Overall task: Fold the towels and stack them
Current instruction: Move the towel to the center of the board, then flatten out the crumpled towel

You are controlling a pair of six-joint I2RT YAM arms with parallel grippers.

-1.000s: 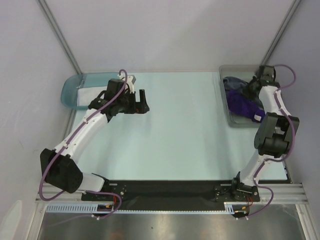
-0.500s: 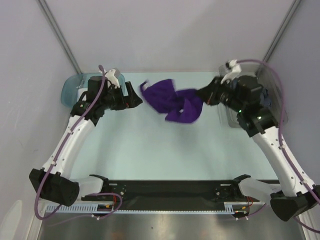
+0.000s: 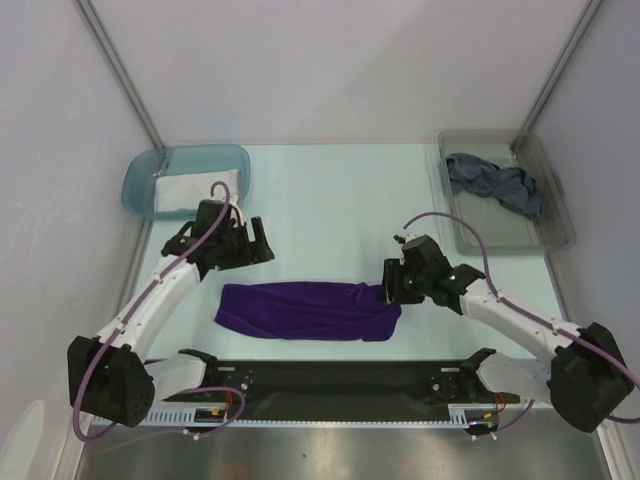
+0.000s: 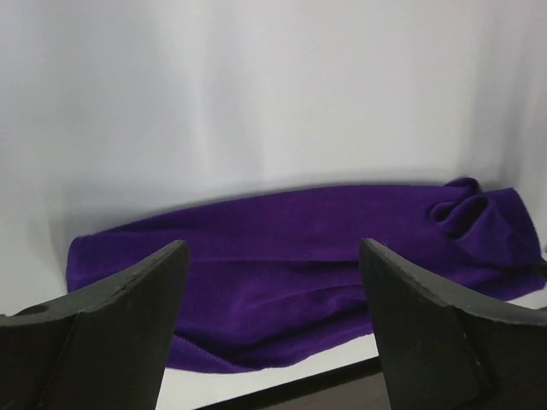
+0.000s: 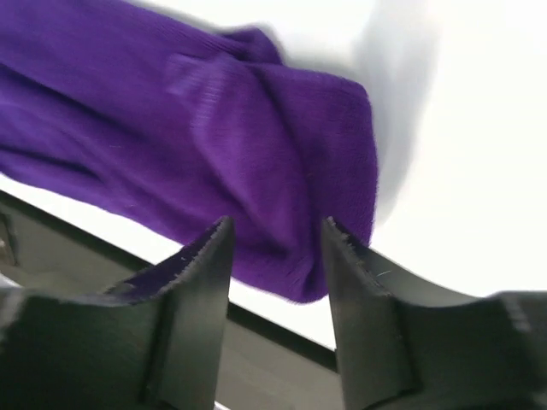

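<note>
purple towel (image 3: 305, 310): soft, long flat strip, right end bunched | left hand (image 3: 262, 242): spread | right hand (image 3: 389, 283): part-spread

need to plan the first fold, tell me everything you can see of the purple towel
The purple towel is a deep purple, soft, knit-looking cloth. It lies stretched left to right as a long rumpled band on the table near its front edge, with its right end bunched. The right gripper hangs at that end, jaws apart, not clamped on it.
</note>
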